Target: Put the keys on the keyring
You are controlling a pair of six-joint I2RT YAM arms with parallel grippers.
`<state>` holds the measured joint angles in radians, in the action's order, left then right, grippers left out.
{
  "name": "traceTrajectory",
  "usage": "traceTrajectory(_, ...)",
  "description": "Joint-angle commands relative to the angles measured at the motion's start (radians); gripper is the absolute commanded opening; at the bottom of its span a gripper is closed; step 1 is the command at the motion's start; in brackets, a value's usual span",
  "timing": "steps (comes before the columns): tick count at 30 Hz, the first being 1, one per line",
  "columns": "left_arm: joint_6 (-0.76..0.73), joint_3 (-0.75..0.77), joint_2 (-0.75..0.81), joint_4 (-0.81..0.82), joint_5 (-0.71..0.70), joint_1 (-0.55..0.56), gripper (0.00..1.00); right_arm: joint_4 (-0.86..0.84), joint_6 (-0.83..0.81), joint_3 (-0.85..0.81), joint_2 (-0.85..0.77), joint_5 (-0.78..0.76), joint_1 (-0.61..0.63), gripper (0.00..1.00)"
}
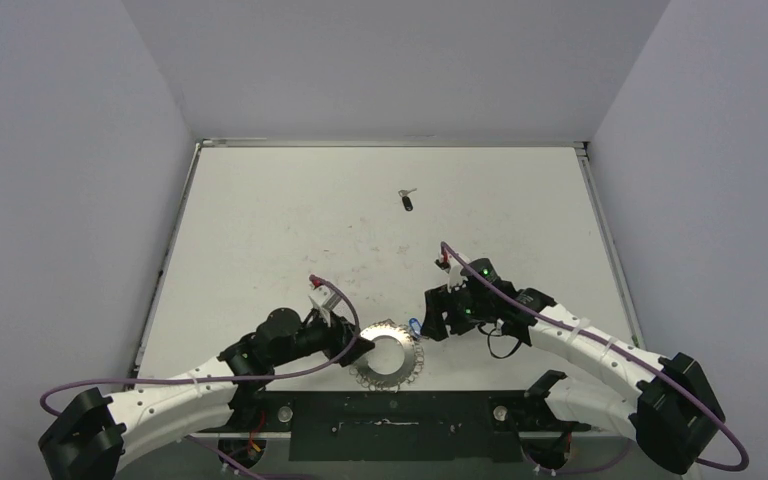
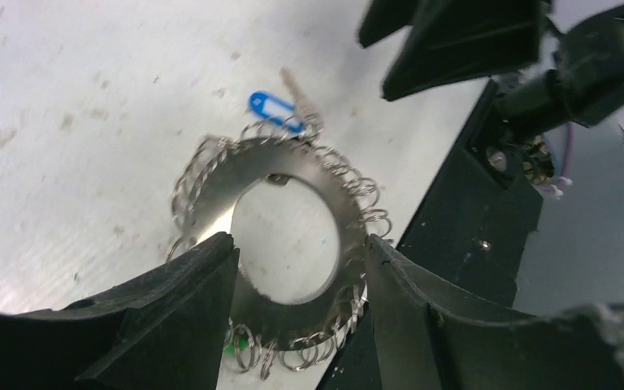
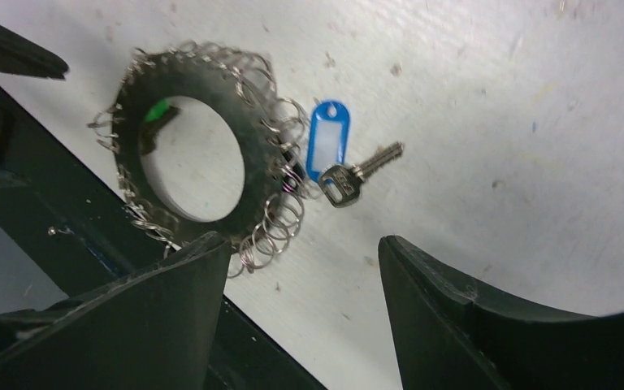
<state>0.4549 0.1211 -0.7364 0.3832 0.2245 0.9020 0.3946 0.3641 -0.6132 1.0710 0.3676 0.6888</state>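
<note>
Top external: fixed, high above and behind large round silvery metal keyring with looped rim [image 1: 407, 366]; facing down and forward; far off, keyring small and low in frame. Left wrist: very close over keyring [image 2: 337, 213], facing down. Right wrist: close beside keyring [image 3: 248, 138], facing down. Shared by all three: keyring and small blue plastic key tag [image 1: 415, 325] [image 2: 272, 106] [image 3: 327, 142] just beside its rim.

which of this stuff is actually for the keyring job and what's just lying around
For the job:
- keyring
- black-headed key, alone far out on the table
- blue-tagged key, beside the keyring

Just lying about:
- green tag at the keyring's rim
</note>
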Motion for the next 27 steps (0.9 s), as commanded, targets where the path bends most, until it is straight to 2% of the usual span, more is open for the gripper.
traceTrajectory(1, 0.194, 0.081, -0.037, -0.253, -0.186, 0.003, 0.56, -0.099, 0.125, 0.076, -0.016, -0.052, 0.0, 0.66)
traceTrajectory(5, 0.233, 0.092, -0.088, -0.335, -0.217, 0.003, 0.56, -0.195, 0.166, 0.123, 0.022, -0.042, -0.001, 0.63)
traceTrajectory(11, 0.272, 0.042, -0.164, -0.213, -0.217, 0.004, 0.55, -0.342, 0.188, 0.131, 0.141, -0.014, -0.005, 0.53)
traceTrajectory(14, 0.261, 0.035, -0.207, -0.159, -0.217, 0.003, 0.51, -0.385, 0.185, 0.123, 0.193, 0.0, -0.005, 0.49)
traceTrajectory(19, 0.175, 0.067, -0.285, -0.113, -0.248, 0.002, 0.24, -0.463, 0.19, 0.124, 0.245, 0.06, -0.003, 0.34)
traceTrajectory(22, 0.133, 0.09, -0.322, -0.109, -0.283, 0.0, 0.04, -0.493, 0.212, 0.133, 0.253, 0.09, -0.004, 0.15)
traceTrajectory(24, 0.114, 0.1, -0.338, -0.099, -0.31, -0.002, 0.0, -0.505, 0.235, 0.146, 0.241, 0.107, -0.003, 0.03)
traceTrajectory(27, 0.07, 0.11, -0.36, -0.065, -0.33, -0.011, 0.0, -0.513, 0.283, 0.174, 0.204, 0.116, -0.004, 0.0)
